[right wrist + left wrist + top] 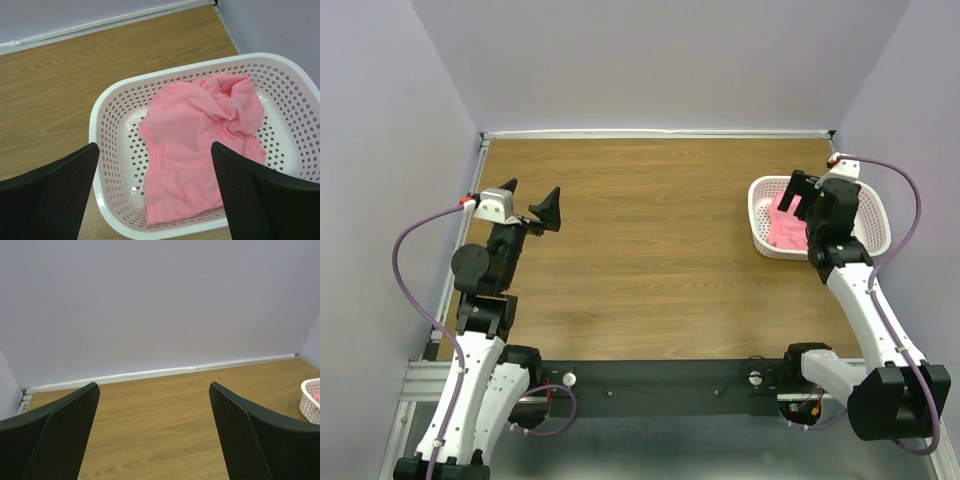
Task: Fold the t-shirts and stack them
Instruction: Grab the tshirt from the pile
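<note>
A crumpled salmon-pink t-shirt [200, 145] lies in the white perforated basket [107, 165] at the table's right side; it also shows in the top view [783, 228]. My right gripper [155, 192] is open and empty, hovering above the basket's near side [800, 200]. My left gripper [532, 200] is open and empty, raised over the table's left side, far from the shirt; in its wrist view [154, 435] only bare wood lies between the fingers.
The basket [875, 215] stands close to the right wall; its rim shows at the right edge of the left wrist view [311, 400]. Grey walls enclose the wooden table [650, 250] on three sides.
</note>
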`<action>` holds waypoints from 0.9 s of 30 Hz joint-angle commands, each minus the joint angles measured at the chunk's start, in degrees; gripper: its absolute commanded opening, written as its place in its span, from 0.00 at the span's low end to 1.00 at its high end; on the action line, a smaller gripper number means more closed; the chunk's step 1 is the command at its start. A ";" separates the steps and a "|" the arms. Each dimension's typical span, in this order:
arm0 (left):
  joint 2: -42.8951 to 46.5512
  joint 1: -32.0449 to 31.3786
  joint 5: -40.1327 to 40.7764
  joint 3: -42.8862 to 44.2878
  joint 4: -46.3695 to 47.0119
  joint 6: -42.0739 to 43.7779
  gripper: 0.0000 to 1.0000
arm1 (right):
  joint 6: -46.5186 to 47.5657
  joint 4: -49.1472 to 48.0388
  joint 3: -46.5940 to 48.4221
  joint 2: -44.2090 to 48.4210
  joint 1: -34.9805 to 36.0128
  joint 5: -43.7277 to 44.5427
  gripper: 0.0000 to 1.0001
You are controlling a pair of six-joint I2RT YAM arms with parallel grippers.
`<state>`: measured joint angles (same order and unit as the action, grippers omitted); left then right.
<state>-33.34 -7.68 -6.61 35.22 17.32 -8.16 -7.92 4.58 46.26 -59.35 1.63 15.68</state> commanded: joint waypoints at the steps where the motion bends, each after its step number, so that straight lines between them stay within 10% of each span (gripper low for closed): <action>1: -0.05 -0.23 0.28 1.52 -1.15 0.52 0.98 | 7.36 0.61 2.96 -0.32 -0.31 -5.19 1.00; 4: -0.06 -0.23 -0.77 1.60 -1.15 0.34 0.98 | 27.42 3.93 2.87 -1.37 -0.31 -23.23 1.00; 7: -0.06 -0.23 -1.56 1.43 -0.71 0.34 0.98 | 24.98 6.93 7.44 -6.64 -0.48 -15.52 1.00; 14: -0.49 -0.23 -1.56 1.34 -0.80 0.43 0.98 | 14.08 12.91 22.55 -27.91 -19.11 -40.90 0.99; 27: -1.37 -0.23 -3.85 1.78 -0.53 -0.10 0.98 | 18.73 14.67 28.27 -45.93 -19.21 -25.62 0.89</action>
<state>-34.41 -7.68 -8.67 35.22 16.36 -8.19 9.34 16.64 73.78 -101.73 -17.58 -15.31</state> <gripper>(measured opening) 0.980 0.944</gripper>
